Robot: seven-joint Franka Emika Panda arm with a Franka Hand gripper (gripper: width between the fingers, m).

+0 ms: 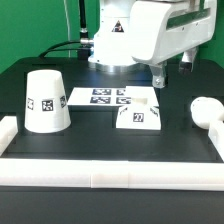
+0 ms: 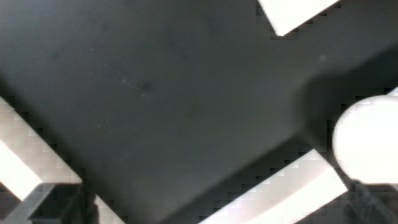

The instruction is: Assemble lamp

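Note:
The white tapered shade point(image 1: 47, 100) stands at the exterior view's left. The squat angular base point(image 1: 138, 115) sits near the middle, in front of my gripper. The round-headed bulb point(image 1: 205, 110) lies at the exterior view's right, near the rail; it also shows as a blurred white round shape in the wrist view point(image 2: 370, 140). My gripper point(image 1: 160, 77) hangs above the table behind the base, between base and bulb, touching nothing. In the wrist view my gripper point(image 2: 214, 216) shows only dark fingertips point(image 2: 43, 205) at the frame's edge, wide apart, with black table and white rail strips between them.
The marker board point(image 1: 104, 97) lies flat between shade and base. A white rail point(image 1: 110, 178) runs along the table's front and sides; it shows as white strips in the wrist view point(image 2: 294, 190). A white corner point(image 2: 320, 12) of an unidentified thing shows in the wrist view.

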